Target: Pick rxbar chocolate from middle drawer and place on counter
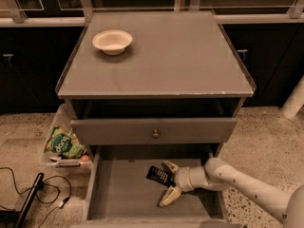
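The rxbar chocolate [159, 175], a small black wrapper with white print, lies on the floor of the open middle drawer [121, 191], right of centre. My gripper [165, 184] reaches into the drawer from the right, low over the floor. Its two yellowish fingers [169, 196] are spread wide, one behind the bar and one in front of it, with the bar's right end between them. The bar still lies flat on the drawer floor. The counter [161, 56] is the grey top of the cabinet above.
A pale bowl [112, 41] stands on the counter at the back left. The shut upper drawer front with a round knob [155, 134] overhangs the back of the open drawer. A green snack bag [64, 144] lies in a bin left of the cabinet. Cables [28, 194] lie on the speckled floor.
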Robot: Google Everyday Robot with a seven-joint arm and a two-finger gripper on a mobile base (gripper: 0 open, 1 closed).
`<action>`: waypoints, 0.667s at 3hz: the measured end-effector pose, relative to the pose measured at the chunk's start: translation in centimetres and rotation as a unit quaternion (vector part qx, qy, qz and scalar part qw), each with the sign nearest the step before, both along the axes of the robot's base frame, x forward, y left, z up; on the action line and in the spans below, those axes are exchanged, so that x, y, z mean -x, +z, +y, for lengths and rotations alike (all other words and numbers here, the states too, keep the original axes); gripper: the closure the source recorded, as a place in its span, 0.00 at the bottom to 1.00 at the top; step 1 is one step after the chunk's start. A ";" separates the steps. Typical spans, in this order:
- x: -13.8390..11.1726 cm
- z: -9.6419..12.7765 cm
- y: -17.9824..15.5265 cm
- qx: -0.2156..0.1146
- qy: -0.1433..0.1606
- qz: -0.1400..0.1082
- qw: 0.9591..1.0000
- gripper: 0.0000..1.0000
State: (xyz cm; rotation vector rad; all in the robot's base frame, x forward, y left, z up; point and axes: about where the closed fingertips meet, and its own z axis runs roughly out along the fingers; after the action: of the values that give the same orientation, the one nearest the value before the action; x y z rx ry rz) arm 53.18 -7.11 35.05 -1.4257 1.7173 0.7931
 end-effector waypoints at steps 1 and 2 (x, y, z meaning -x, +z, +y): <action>-0.2 -0.4 -0.6 -0.005 -0.010 0.012 1.000 0.00; -0.2 -0.4 -0.6 -0.005 -0.010 0.012 1.000 0.19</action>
State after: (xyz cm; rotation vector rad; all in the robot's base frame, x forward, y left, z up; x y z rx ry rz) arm 53.41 -7.47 34.41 -1.3960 1.7414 0.8093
